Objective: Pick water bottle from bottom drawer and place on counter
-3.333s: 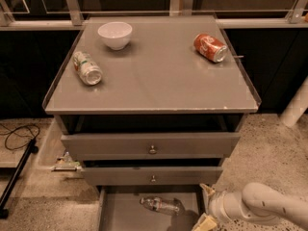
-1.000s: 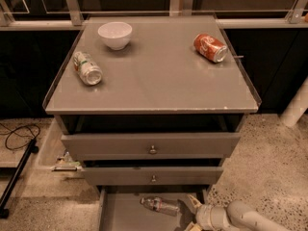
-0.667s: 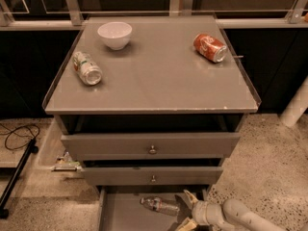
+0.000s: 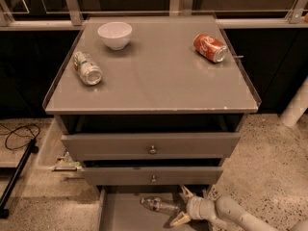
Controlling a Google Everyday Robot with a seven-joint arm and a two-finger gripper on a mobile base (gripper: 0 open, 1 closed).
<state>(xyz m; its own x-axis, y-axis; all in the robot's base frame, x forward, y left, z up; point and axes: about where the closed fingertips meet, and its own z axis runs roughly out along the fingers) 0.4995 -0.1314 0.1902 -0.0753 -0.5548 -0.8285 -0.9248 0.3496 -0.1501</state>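
Note:
The water bottle (image 4: 159, 205) lies on its side on the floor of the open bottom drawer (image 4: 122, 216), below the two knobbed drawers. My gripper (image 4: 181, 207) reaches in from the lower right. Its fingers are spread open, one above and one below, just right of the bottle's end. I cannot tell whether they touch it. The counter (image 4: 159, 71) is the glossy grey cabinet top above.
On the counter stand a white bowl (image 4: 115, 34) at the back left, a silver-green can (image 4: 87, 68) lying at the left and a red soda can (image 4: 210, 47) lying at the back right. Cables (image 4: 17, 134) and a black stand lie on the floor to the left.
My arm has moved left along the bottom edge, from beside the drawer's right side to the right end of the bottle. The bottle has not moved.

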